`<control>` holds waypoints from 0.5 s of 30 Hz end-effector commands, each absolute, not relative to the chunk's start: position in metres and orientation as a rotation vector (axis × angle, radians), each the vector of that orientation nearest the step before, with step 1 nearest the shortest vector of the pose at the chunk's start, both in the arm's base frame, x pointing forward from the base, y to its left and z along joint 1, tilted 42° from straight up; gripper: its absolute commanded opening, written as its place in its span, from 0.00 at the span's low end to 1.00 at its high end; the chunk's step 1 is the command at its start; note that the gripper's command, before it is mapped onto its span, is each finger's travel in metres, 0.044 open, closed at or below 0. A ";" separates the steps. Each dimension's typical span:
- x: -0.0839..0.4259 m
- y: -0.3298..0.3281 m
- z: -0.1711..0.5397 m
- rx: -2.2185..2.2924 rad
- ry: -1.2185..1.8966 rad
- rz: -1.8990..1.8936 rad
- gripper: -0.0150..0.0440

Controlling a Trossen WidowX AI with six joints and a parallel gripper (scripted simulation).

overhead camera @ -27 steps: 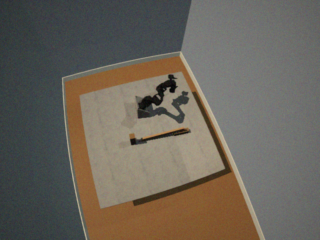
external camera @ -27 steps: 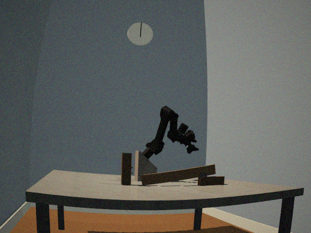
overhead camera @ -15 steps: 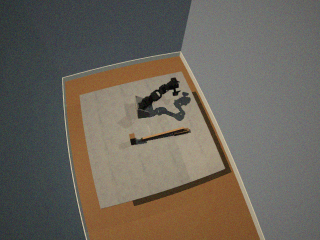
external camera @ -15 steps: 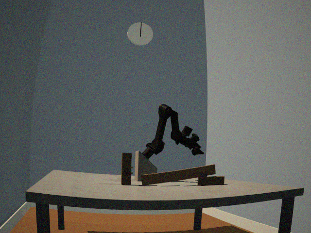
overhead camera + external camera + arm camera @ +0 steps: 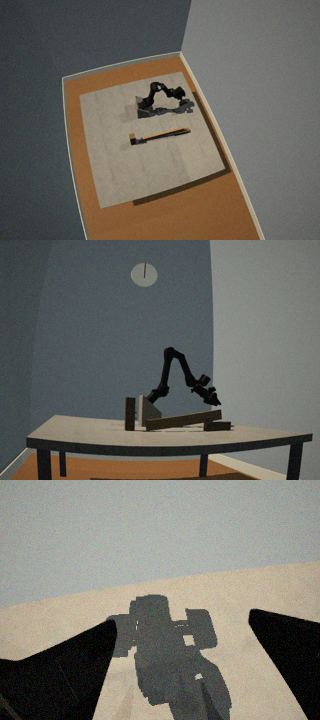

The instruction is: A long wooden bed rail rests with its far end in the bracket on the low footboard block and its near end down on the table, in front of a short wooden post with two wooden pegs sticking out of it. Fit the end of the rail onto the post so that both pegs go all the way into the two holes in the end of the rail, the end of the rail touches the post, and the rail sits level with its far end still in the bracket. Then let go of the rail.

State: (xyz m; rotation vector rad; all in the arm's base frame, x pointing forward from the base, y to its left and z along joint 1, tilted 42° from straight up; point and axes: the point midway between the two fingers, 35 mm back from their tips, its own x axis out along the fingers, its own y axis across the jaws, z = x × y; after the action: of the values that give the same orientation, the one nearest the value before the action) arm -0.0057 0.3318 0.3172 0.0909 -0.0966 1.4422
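The long wooden rail [image 5: 165,134] [image 5: 180,420] slopes. Its left end is down on the table, a short gap from the post, and its right end is raised over the low footboard block [image 5: 218,426]. The bracket's hold on it is too dark to tell. The short wooden post [image 5: 132,135] [image 5: 130,414] stands upright at the left, with small pegs [image 5: 135,417] facing the rail. My gripper [image 5: 218,404] [image 5: 185,621] is open and empty, above the table. In the top view it is well to the rail's far side, near the footboard end. The rail is outside the wrist view.
The arm's base with its pale upright plate [image 5: 141,410] stands behind the rail and post in the exterior view. The pale table [image 5: 144,170] [image 5: 90,435] has an edge beyond the gripper, visible in the wrist view. The arm's shadow [image 5: 160,650] falls on the table below the gripper.
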 end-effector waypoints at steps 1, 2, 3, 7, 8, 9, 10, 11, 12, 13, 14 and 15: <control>0.037 0.342 0.312 -0.051 -0.117 1.345 1.00; 0.048 0.343 0.310 -0.084 -0.118 1.321 1.00; 0.060 0.344 0.308 -0.117 -0.118 1.297 1.00; 0.110 0.343 0.292 -0.159 -0.028 1.184 1.00; 0.123 0.341 0.288 -0.167 -0.005 1.155 1.00; 0.136 0.339 0.283 -0.174 0.019 1.126 1.00; 0.149 0.336 0.279 -0.180 0.044 1.097 1.00; 0.162 0.333 0.275 -0.184 0.069 1.067 1.00; 0.174 0.329 0.271 -0.188 0.094 1.037 1.00; 0.187 0.324 0.266 -0.191 0.119 1.008 1.00; 0.199 0.320 0.262 -0.193 0.143 0.979 1.00; 0.208 0.315 0.259 -0.194 0.162 0.957 1.00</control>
State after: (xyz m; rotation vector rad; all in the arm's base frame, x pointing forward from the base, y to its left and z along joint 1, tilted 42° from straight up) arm 0.1722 0.3289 0.2692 -0.1916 0.0908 1.0376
